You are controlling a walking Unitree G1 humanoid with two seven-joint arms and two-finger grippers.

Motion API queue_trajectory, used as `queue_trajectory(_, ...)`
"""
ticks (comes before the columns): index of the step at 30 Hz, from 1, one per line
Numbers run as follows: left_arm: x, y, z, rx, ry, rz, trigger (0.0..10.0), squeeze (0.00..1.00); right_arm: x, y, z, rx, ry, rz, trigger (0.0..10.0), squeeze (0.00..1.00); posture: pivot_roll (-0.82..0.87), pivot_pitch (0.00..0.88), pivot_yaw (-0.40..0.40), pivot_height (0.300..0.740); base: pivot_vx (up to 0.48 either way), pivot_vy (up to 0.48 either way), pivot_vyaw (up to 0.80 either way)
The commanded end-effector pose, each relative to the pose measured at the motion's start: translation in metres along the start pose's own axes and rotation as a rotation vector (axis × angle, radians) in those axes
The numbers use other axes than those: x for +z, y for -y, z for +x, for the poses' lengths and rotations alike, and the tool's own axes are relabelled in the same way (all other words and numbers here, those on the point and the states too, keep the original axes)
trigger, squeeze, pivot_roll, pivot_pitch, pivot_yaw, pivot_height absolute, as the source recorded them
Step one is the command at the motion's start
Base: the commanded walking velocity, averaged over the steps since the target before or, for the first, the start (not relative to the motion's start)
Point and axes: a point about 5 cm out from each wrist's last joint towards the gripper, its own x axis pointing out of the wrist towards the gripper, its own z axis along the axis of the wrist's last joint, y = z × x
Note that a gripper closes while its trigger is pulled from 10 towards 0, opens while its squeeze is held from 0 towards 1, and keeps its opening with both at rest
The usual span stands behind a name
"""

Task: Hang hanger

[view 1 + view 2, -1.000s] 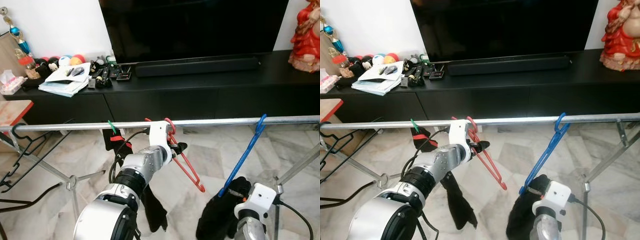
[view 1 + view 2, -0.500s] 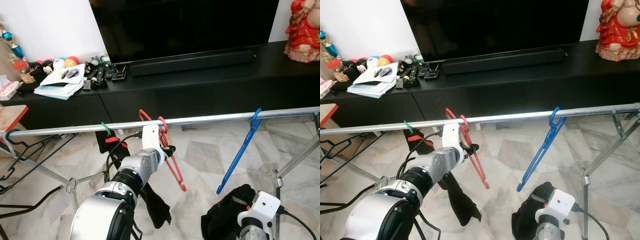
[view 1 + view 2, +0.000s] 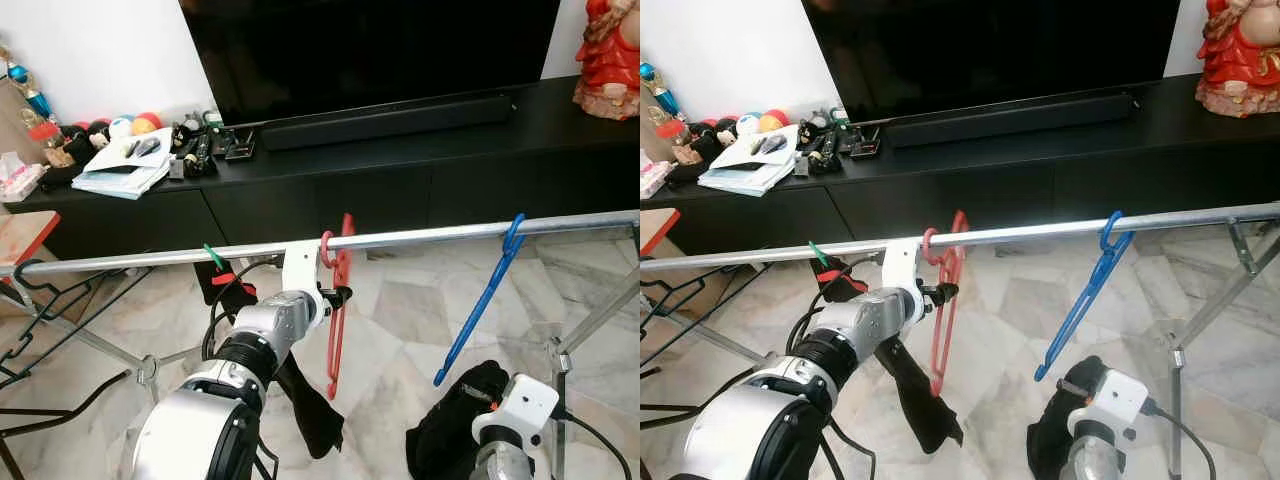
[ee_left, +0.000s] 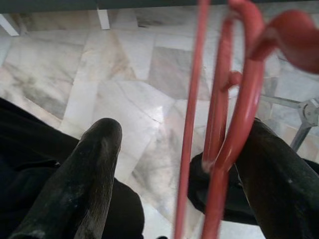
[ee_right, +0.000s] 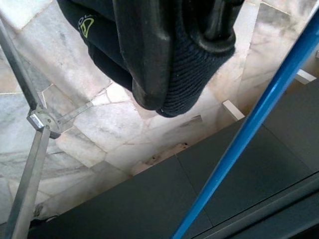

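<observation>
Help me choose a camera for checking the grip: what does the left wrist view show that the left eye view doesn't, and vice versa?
Left wrist view: the left gripper with its fingers spread apart, the red hanger between them, close to one finger. Left eye view: the hanger's hook up at the metal rail, and a blue hanger further right. Both: red hanger and left gripper.

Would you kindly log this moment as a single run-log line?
step: hang hanger | left gripper: open beside red hanger | red hanger: hooked on rail | right gripper: shut on black cloth, low
</observation>
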Motion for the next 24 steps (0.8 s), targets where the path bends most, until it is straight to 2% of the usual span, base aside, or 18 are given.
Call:
queue_trajectory(1,-0.008,-0.013,-0.001,0.025,-0.014,-0.006,10.0,0.00,0.000,-0.006,-0.001,0.004,0.008,0.017,10.0,0.00,-0.01,0.069,0.226,0.740,0.000,0.000,0.00)
queue_trajectory(5,-0.010,-0.013,0.000,0.024,-0.012,-0.015,10.0,0.00,0.001,-0.005,-0.001,0.002,0.014,0.017,10.0,0.00,-0.02,0.068,0.226,0.740,0.000,0.000,0.00)
queue_trajectory(6,-0.011,-0.013,0.000,0.021,-0.012,-0.015,9.2,0.00,0.001,-0.004,0.000,0.001,0.015,0.016,10.0,0.00,-0.02,0.069,0.227,0.740,0.000,0.000,0.00)
queue_trajectory(7,-0.012,-0.012,0.000,0.011,-0.003,-0.027,0.7,0.00,0.001,-0.003,0.000,-0.001,0.016,0.015,10.0,0.00,-0.02,0.069,0.227,0.740,0.000,0.000,0.00)
queue_trajectory(8,-0.014,-0.011,0.001,-0.009,0.009,-0.047,0.0,0.00,0.001,-0.002,0.000,-0.003,0.017,0.014,10.0,0.00,-0.03,0.070,0.228,0.740,0.000,0.000,0.00)
queue_trajectory(15,-0.017,-0.006,0.001,-0.089,0.029,-0.060,0.0,0.00,0.001,0.000,-0.001,-0.009,0.017,0.011,10.0,0.00,-0.04,0.072,0.229,0.740,0.000,0.000,0.00)
queue_trajectory(24,-0.016,-0.012,0.001,-0.055,0.068,-0.075,0.0,0.00,0.000,-0.001,-0.002,-0.005,0.013,0.011,10.0,0.00,-0.04,0.074,0.229,0.740,0.000,0.000,0.00)
